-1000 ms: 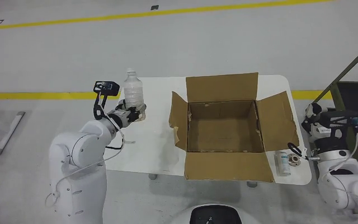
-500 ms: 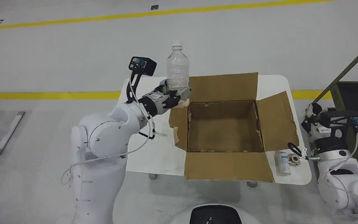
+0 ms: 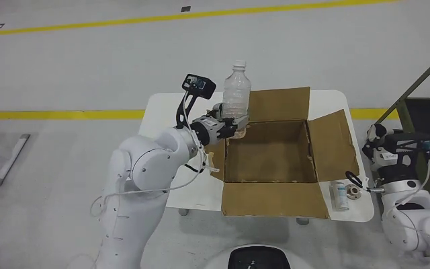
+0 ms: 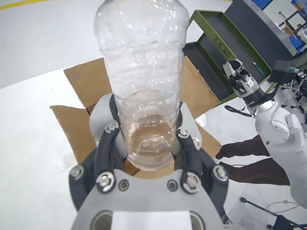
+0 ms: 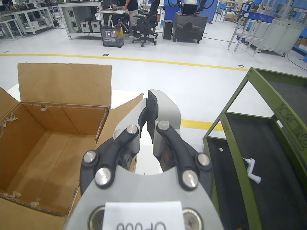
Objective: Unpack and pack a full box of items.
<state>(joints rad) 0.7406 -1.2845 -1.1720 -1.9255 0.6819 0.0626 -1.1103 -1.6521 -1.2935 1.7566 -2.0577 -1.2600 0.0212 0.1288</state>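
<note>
A clear plastic bottle, ribbed around its middle and capped in white, stands upright in the left tool, whose grey pads and black linkages pinch it low on its body, near the rounded base. The bottle hangs above the far left corner of a brown cardboard box, clear of the card beneath it. The box sits on the right half of the white tabletop, its four flaps folded outward: the far flap stands up, the side flaps slant away, and the near flap hangs over the near edge. Its inner walls are plain corrugated card with torn, ragged edges along the folds, and its flat brown floor shows bare. At the near right corner of the tabletop, just beside the box's right flap, lie a small white bottle and a little round part. Smooth white surface shows between the left flap and the left edge. The right tool hangs off the right edge with its ridged black pads pressed together, beside a green metal cart lined in dark matting.
</note>
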